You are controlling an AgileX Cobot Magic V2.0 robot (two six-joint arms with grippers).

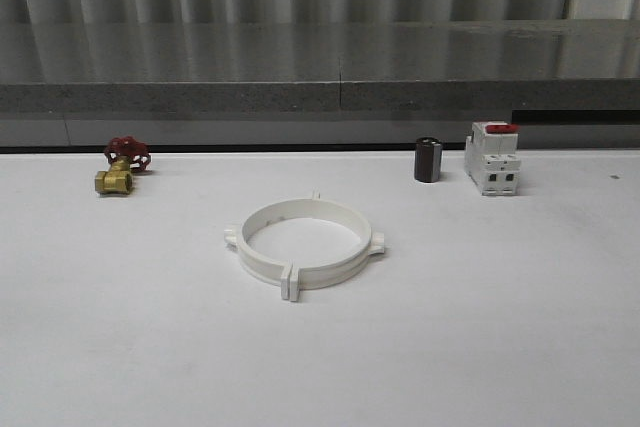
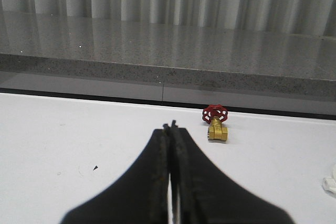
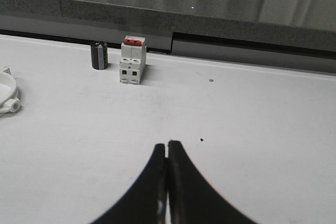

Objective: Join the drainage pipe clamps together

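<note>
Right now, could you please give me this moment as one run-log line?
white plastic half-ring clamps: joined as ring, on table | left end effector: shut, empty | right end effector: shut, empty

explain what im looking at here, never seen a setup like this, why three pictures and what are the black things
This is a two-armed robot at a white table. One camera looks forward over the table; the other two sit on the wrists. The black shapes are the left gripper and right gripper, both shut and holding nothing. On the table lie the drainage pipe clamps, two white halves set together as a ring, a brass valve with a red handwheel, a white breaker with a red switch, and a small dark cylinder.
</note>
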